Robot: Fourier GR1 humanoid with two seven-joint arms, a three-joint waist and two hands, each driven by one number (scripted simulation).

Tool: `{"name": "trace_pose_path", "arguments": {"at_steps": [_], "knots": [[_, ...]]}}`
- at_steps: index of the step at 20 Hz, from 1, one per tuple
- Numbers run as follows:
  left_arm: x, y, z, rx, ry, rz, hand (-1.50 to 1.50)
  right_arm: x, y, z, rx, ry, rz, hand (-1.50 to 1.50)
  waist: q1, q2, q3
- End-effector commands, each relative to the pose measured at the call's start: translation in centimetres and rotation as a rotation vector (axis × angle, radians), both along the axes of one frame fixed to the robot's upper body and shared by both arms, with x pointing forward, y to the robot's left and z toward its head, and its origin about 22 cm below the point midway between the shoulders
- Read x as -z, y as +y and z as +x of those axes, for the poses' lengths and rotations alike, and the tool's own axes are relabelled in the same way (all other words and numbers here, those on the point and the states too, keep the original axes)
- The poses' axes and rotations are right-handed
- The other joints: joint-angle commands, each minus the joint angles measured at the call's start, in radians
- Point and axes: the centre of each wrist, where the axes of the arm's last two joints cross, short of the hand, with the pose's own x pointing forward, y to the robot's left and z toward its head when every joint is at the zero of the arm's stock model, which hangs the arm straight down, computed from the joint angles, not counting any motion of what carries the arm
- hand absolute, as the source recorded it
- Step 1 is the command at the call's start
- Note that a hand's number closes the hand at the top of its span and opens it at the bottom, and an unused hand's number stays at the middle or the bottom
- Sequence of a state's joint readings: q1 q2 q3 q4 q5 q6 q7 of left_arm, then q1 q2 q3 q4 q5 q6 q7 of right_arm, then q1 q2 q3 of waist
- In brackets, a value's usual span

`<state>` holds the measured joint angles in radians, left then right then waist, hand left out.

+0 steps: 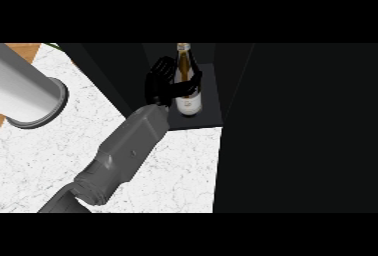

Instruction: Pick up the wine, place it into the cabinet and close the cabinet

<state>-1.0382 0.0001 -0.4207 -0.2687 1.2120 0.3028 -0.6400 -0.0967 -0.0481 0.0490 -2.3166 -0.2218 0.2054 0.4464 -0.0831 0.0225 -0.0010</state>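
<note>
The wine bottle (189,103) stands upright inside the open dark cabinet (211,107), on its floor, near the front lip. The left hand (164,82) reaches into the cabinet, its fingers curled round the bottle's middle, and the forearm slants across the white marbled surface (173,172). A grey cylinder (29,95) stands by the surface's far left edge.

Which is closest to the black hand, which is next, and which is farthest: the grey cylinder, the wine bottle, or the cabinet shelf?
1. Wine bottle: the hand curls round it.
2. Cabinet shelf: just below and right of the hand.
3. Grey cylinder: far off at the view's left.
</note>
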Motion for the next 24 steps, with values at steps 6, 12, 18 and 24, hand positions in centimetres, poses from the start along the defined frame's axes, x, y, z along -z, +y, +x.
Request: {"name": "trace_pose_path", "arguments": {"at_steps": [6,12,18,24], "knots": [[1.9,0.2,-1.3,0.007,0.009,0.009,1.50,0.5,0.4,1.1,-0.021,-0.018,0.012,-1.50,-0.025,0.007,0.000],[2.0,-0.6,-1.9,0.028,0.023,-0.006,1.50,-0.2,1.9,0.0,-0.037,-0.015,0.011,-1.50,-0.050,0.007,-0.001],[1.8,-1.6,-2.7,-0.034,0.008,-0.058,1.50,0.1,1.2,0.5,-0.052,-0.018,0.009,-1.50,-0.058,0.007,-0.001],[0.9,-2.1,-2.2,-0.082,0.000,-0.064,-1.50,-0.3,1.7,0.5,-0.047,-0.031,-0.004,-1.50,-0.054,0.008,-0.001]]}}
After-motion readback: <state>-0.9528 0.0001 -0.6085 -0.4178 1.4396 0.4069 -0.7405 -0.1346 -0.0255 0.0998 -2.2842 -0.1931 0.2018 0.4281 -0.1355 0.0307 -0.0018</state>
